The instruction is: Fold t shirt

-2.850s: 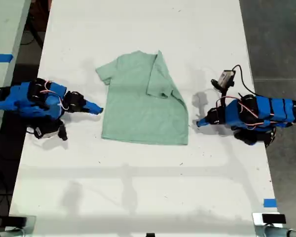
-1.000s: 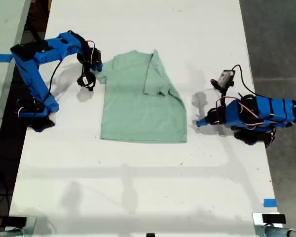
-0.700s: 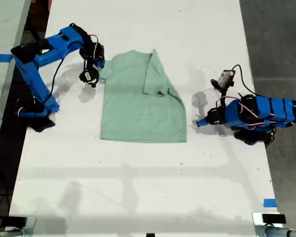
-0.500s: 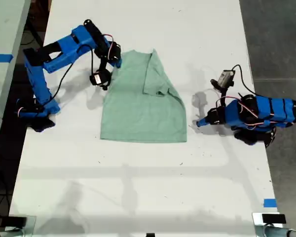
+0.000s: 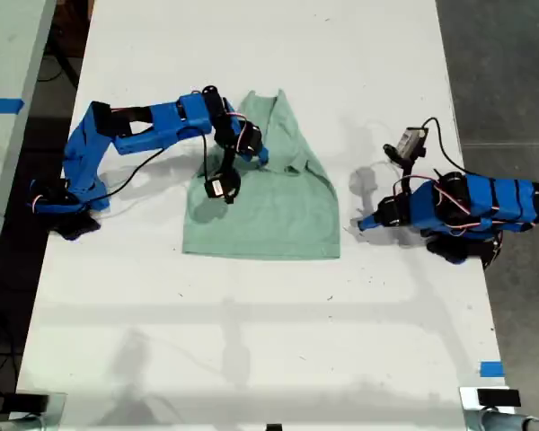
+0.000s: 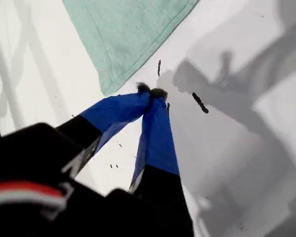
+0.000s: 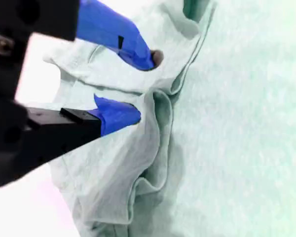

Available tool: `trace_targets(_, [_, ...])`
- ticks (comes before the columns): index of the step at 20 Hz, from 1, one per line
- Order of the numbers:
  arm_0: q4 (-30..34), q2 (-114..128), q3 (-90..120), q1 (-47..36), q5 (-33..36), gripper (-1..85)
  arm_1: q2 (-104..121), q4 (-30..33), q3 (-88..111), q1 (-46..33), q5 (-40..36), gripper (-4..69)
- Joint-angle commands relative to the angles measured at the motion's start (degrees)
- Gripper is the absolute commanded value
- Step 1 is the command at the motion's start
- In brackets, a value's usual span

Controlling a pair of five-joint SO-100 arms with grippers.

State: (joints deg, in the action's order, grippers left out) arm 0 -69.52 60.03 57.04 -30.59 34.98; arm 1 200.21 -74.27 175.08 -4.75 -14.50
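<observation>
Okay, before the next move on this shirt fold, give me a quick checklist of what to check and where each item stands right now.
1. My second tool open: ok, its jaws stand apart over bunched cloth.
2. Cloth free of its fingers: cannot tell, a fold sits close between them.
3. The t shirt lying flat: not ok, it is wrinkled and bunched by my second tool.
4. My first tool out of the way: ok, shut, off the cloth beside the shirt's corner, at the exterior view's right.
5. Shirt fully on the table: ok.
</observation>
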Motion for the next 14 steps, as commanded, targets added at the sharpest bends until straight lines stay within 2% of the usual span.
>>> trace_targets(1, [1.85,8.7,-2.9,0.62,-0.88,15.5,0.88,0.79,3.34,0.53,-0.97,0.1])
trace_targets(3, [0.7,14.59,-2.55,-1.32,-0.62,10.9,0.88,0.88,3.34,0.62,-0.97,0.1])
trace_targets(4, [-0.97,18.37,-2.37,-2.99,0.0,0.0,0.88,0.88,3.34,0.7,-0.97,0.1])
trace_targets(7, [-7.65,32.87,-0.09,-9.05,2.46,0.0,0.88,0.88,3.34,0.7,-1.05,0.1])
trace_targets(9, [-9.67,46.58,9.49,-12.57,2.81,0.0,0.88,0.88,3.34,0.7,-1.05,0.1])
trace_targets(12, [-6.15,71.28,32.26,-13.18,1.85,0.0,0.88,0.88,3.34,0.7,-0.97,0.1])
trace_targets(14, [-0.35,92.81,54.14,-9.4,-3.08,0.0,0.88,0.88,3.34,0.62,-0.88,0.1])
